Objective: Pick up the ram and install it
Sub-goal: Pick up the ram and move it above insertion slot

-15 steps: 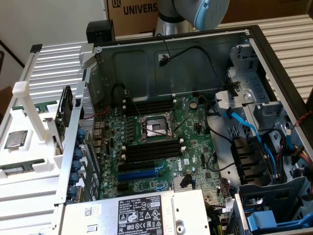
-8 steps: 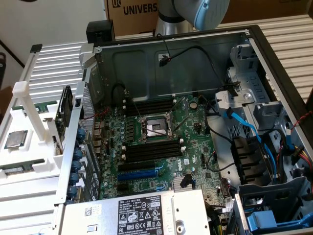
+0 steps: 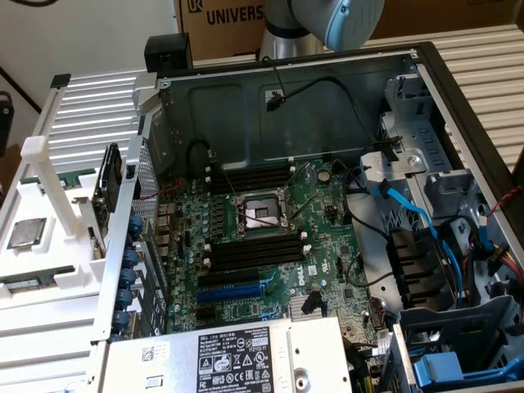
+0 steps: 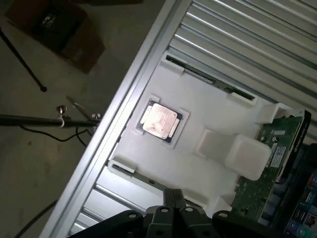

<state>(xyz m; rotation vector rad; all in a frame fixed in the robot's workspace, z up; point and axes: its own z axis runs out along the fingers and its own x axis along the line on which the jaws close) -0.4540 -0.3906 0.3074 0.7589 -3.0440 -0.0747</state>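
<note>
Two ram sticks stand on edge in a white holder (image 4: 198, 109), one along its far side (image 4: 210, 80) and one along its near side (image 4: 141, 174). In the exterior view the holder (image 3: 49, 246) sits at the left, outside the computer case, with a ram stick (image 3: 23, 284) showing as a thin green strip. My gripper (image 4: 173, 199) hangs above the holder, well above the sticks, with its fingers together and nothing between them. The black ram slots (image 3: 254, 250) lie on the motherboard (image 3: 319, 205) beside the processor socket (image 3: 258, 214).
A square silver processor chip (image 4: 159, 120) rests in the middle of the holder. A green circuit card (image 4: 270, 148) stands upright at the holder's end by the case. The arm (image 3: 327, 20) reaches in from behind the case. Cables and drive bays (image 3: 442, 237) crowd the exterior view's right.
</note>
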